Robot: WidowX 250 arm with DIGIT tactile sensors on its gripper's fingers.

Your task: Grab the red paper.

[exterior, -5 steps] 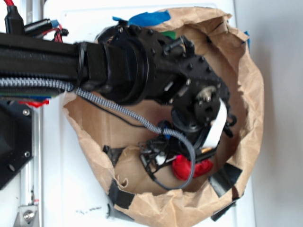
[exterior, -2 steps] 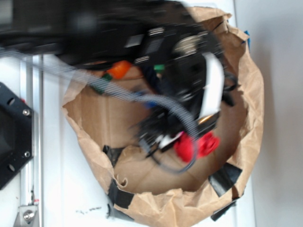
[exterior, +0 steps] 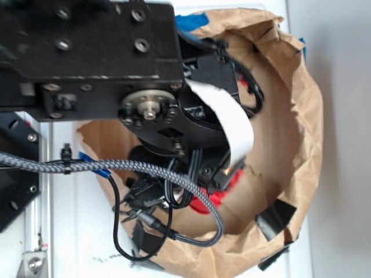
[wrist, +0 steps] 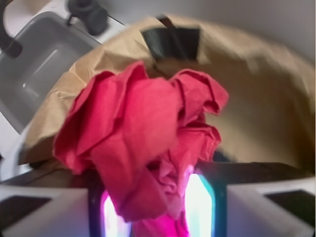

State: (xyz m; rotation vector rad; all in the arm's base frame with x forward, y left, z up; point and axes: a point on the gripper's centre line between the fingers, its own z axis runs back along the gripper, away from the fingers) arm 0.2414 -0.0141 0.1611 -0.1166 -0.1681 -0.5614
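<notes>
The red paper, a crumpled bright red wad, fills the middle of the wrist view. Its lower folds are pinched between the two glowing pads of my gripper, which is shut on it. In the exterior view the black arm covers most of the bag. Only red slivers of the paper show below the wrist, where the gripper points down into the brown paper bag. The fingers themselves are mostly hidden there.
The bag's crumpled rim rings the work area, with black tape patches and blue tape on it. A braided cable loops under the arm. A grey sink lies beyond the bag in the wrist view.
The arm has risen toward the exterior camera and now hides most of the bag. The red paper has come up with the gripper and moved slightly left.
</notes>
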